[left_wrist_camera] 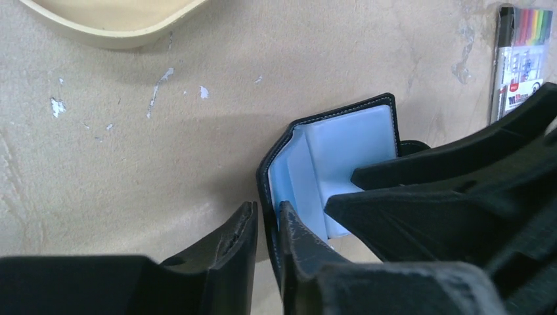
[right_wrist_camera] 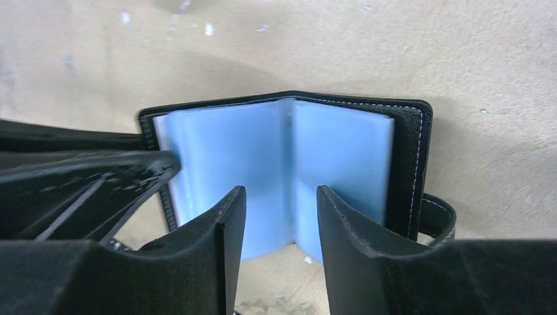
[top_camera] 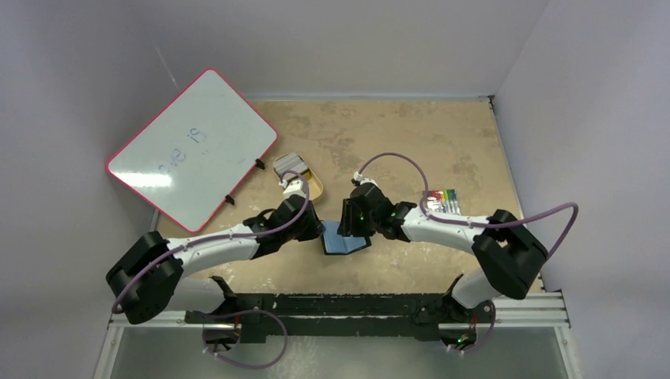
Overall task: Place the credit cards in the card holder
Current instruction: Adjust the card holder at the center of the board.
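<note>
At the near edge, a black mounting rail (top_camera: 355, 304) along the front of the table (top_camera: 411, 142). Just beyond, on worn tan board scuffed with pale chips: the card holder (top_camera: 345, 241), opened in a V with blue lining showing, between the two arms' tips. On the black edge of its left cover, the left gripper (left_wrist_camera: 266, 213), pinched nearly closed. Facing the blue inner fold, the right gripper (right_wrist_camera: 281, 203), parted by a moderate gap, fingers (right_wrist_camera: 341, 230) either side of the fold and clamping nothing; unclear whether touching the lining. Behind the right finger, the black snap tab (right_wrist_camera: 437, 213) poking out.

Farther back on the left, a gold oval tin (top_camera: 314, 188), with a grey flat piece (top_camera: 288, 163) inside its far end. Off to the right, a pack of coloured markers (top_camera: 444, 199), well apart from the card holder. Against the left wall, a red-rimmed whiteboard (top_camera: 193, 146), tilted, with faint blue writing. All round, plain white walls (top_camera: 355, 47), closing in the table on three sides.
</note>
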Motion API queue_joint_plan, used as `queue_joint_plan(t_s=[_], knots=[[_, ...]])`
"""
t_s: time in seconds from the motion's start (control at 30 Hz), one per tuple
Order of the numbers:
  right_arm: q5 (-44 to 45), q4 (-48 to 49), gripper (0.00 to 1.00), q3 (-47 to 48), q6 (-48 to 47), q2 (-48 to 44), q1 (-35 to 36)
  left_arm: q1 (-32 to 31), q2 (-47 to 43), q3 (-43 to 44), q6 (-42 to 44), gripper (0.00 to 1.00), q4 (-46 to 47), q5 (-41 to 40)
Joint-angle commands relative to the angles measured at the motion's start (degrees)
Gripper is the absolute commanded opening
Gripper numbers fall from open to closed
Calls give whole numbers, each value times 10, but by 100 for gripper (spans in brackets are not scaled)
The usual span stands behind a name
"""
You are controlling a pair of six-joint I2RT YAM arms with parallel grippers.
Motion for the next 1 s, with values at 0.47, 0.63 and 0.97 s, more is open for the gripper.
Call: queue_joint_plan(t_s=[0.47, 0.63, 0.97], knots=[[65, -38, 59, 39, 17, 56, 28, 84, -59, 133, 38, 47, -167, -50], [90, -74, 59, 66, 22, 86, 45, 180, -16, 201, 92, 56, -229, -4], [100, -86, 57, 76, 16, 90, 54, 255, 97, 346, 397, 54, -289, 19]])
